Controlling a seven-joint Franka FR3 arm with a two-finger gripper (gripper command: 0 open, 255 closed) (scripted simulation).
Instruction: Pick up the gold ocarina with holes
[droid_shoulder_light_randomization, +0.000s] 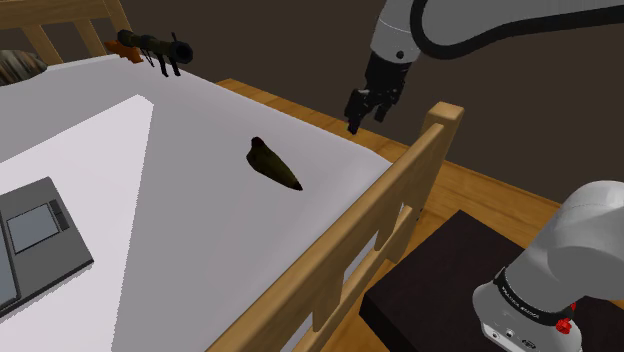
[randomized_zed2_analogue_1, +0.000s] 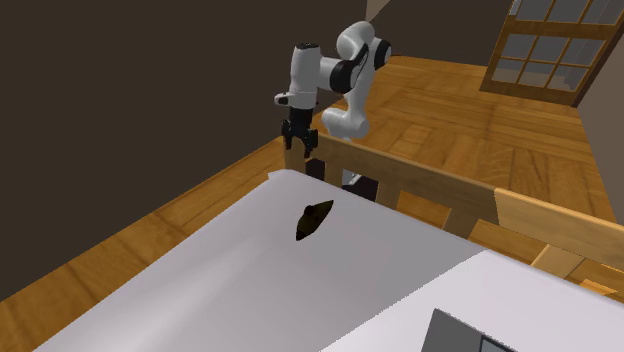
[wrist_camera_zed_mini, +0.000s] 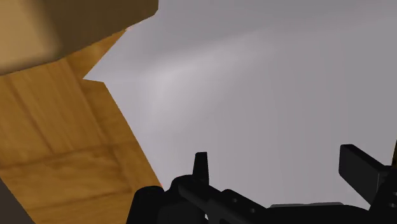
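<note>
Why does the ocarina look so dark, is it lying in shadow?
Shoulder view: the ocarina lies on the dimmer grey stretch of the sheet, beside a brighter band, and reads dark olive. Second exterior view: nearly black, on dim sheet. Wrist view: soft light, no glare.

Pale wood w/ clear grain, smooth, slight sheen on the bed frame (droid_shoulder_light_randomization: 400, 190). The bed cover (droid_shoulder_light_randomization: 200, 190) is plain white-grey, matt, no weave visible, material unclear. The floor (randomized_zed2_analogue_1: 180, 215) is warm wood planks, semi-gloss. The ocarina (droid_shoulder_light_randomization: 275, 165) looks dark olive-gold, dull, smooth. The pincer (droid_shoulder_light_randomization: 365, 122) is black, matt. The arm (droid_shoulder_light_randomization: 585, 230) has white glossy shells, plastic-looking. The stand (droid_shoulder_light_randomization: 430, 290) is black, matt.
</note>
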